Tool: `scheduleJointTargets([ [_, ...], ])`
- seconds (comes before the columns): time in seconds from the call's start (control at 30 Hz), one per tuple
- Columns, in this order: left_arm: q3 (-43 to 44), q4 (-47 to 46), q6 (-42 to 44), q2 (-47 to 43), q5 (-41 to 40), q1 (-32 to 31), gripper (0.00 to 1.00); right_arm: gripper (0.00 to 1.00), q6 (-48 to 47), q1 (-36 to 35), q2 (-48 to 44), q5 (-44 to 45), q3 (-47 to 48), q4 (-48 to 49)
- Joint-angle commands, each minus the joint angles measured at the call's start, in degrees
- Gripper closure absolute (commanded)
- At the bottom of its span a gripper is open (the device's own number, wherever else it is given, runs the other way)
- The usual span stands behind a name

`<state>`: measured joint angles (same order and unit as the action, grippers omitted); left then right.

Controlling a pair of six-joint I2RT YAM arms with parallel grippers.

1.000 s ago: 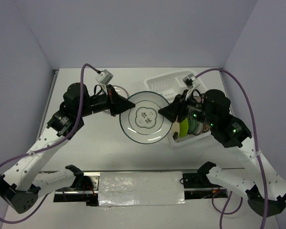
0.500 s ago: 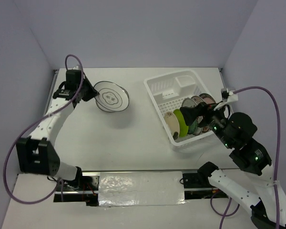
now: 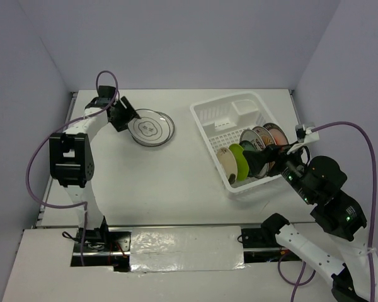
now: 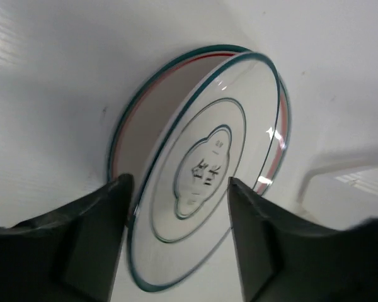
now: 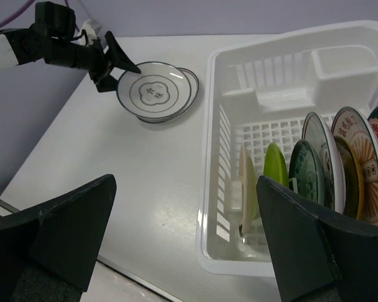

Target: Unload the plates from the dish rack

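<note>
A row of plates (image 5: 315, 165) stands on edge in the dish rack (image 5: 272, 48) by the bench's right edge, looking stiff, glossy, slippery and breakable, best pinched at an upper rim by the wide-open right pincer (image 5: 186, 184), while the open left pincer (image 3: 125, 117) straddles a teal-rimmed plate (image 4: 208, 170) near the far-left corner.

White table (image 3: 170, 189): dish rack (image 3: 217, 113) right, plate (image 4: 152, 116) (red-rimmed) far left.
</note>
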<state>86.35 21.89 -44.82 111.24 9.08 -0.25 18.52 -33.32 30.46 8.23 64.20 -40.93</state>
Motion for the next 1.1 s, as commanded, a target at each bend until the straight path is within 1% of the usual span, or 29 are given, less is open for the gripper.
scheduleJointTargets([
  [0.0, 0.14, -0.80, -1.94, -1.63, 1.29, 0.08, 0.11, 0.00, -2.09, 0.27, 0.74, 2.22, 1.98, -1.87],
  [0.03, -1.25, 0.25, -1.77, -2.16, 0.42, 0.08, 0.00, 0.00, -2.44, 0.27, 1.09, 3.01, 1.80, -2.14],
  [0.13, -2.14, 4.99, -0.89, -3.31, -2.39, -0.10, 0.00, 0.00, -3.22, 0.27, 4.07, 6.44, 1.54, -4.07],
  [0.17, -2.67, 8.22, -0.02, -3.49, -3.97, -0.27, 0.00, 0.00, -3.32, 0.19, 6.78, 8.10, 1.54, -6.34],
  [0.2, -3.11, 9.56, 0.17, -3.92, -4.59, -0.28, 0.00, 0.00, -3.58, 0.27, 8.37, 12.47, 1.36, -7.84],
  [0.23, -4.94, 10.36, 0.52, -4.45, -4.69, -0.28, 0.01, 0.00, -4.19, 0.27, 10.13, 14.86, 1.19, -9.24],
  [0.27, -6.18, 10.54, 1.30, -5.06, -4.69, -0.28, 0.01, 0.00, -4.28, 0.36, 13.02, 17.06, 0.92, -11.52],
  [0.33, -10.38, 9.14, 1.57, -8.92, -4.60, -0.28, 0.01, 0.00, -5.59, 0.27, 14.62, 22.41, -0.30, -11.98],
  [0.37, -11.37, 8.70, 1.92, -11.63, -4.51, -0.28, 0.00, 0.00, -6.21, 0.27, 15.59, 24.10, -0.66, -11.55],
  [0.43, -12.95, 9.31, 3.41, -14.28, -3.38, -0.45, 0.01, 0.00, -8.14, 0.36, 16.30, 27.78, -0.75, -11.63],
  [0.47, -13.74, 9.31, 4.12, -17.86, -2.67, -0.63, 0.00, 0.01, -9.02, 0.36, 16.91, 28.76, -0.66, -11.54],
  [0.5, -14.44, 8.96, 4.82, -19.81, -1.71, -0.98, 0.01, 0.04, -11.12, 0.36, 17.18, 29.38, -0.66, -11.11],
  [0.53, -15.84, 8.35, 7.00, -23.84, -1.35, -2.02, 0.00, 0.11, -12.45, 0.54, 17.44, 30.43, -1.01, -9.28],
  [0.6, -15.60, 9.66, 9.65, -26.94, -0.13, -3.26, 0.01, 0.21, -15.08, 0.71, 17.97, 30.53, -1.45, -8.12],
  [0.63, -15.07, 10.97, 12.88, -28.26, 0.58, -4.57, 0.00, 0.27, -15.88, 0.97, 19.01, 29.83, -1.54, -7.77],
  [0.67, -14.72, 13.85, 14.39, -30.71, 1.02, -5.45, 0.01, 0.30, -16.32, 1.33, 19.72, 29.31, -1.63, -7.16],
  [0.7, -14.72, 14.93, 17.02, -32.21, 1.98, -6.16, 0.00, 0.32, -16.94, 1.42, 20.42, 28.43, -1.45, -7.06],
  [0.77, -16.29, 15.90, 18.88, -38.62, 1.73, -8.53, 0.01, 0.36, -17.90, 2.46, 22.53, 27.89, -1.98, -5.39],
  [0.83, -20.06, 15.55, 20.29, -43.54, -0.20, -10.03, 0.00, 0.40, -18.00, 3.52, 24.98, 27.37, -2.50, -4.00],
  [0.87, -23.30, 14.86, 20.91, -48.70, -0.81, -10.21, 0.00, 0.41, -19.56, 4.40, 26.05, 27.37, -2.51, -3.90],
  [0.9, -25.16, 14.33, 21.00, -51.10, -1.69, -10.21, 0.00, 0.43, -19.49, 4.75, 26.93, 27.45, -2.24, -3.90],
  [0.93, -26.83, 13.97, 21.26, -55.74, -4.13, -10.21, 0.01, 0.46, -19.66, 5.02, 28.68, 27.45, -2.15, -3.20],
  [0.97, -30.15, 13.45, 21.61, -57.96, -5.20, -10.12, 0.00, 0.48, -20.10, 5.63, 29.39, 27.89, -2.15, -2.58],
  [1.03, -33.25, 12.04, 23.37, -62.17, -6.00, -10.12, 0.01, 0.51, -21.07, 6.16, 31.67, 29.20, -2.50, -0.48],
  [1.07, -35.52, 11.78, 22.85, -62.89, -6.44, -10.29, 0.00, 0.52, -21.42, 6.86, 32.55, 30.87, -2.33, -0.03],
])
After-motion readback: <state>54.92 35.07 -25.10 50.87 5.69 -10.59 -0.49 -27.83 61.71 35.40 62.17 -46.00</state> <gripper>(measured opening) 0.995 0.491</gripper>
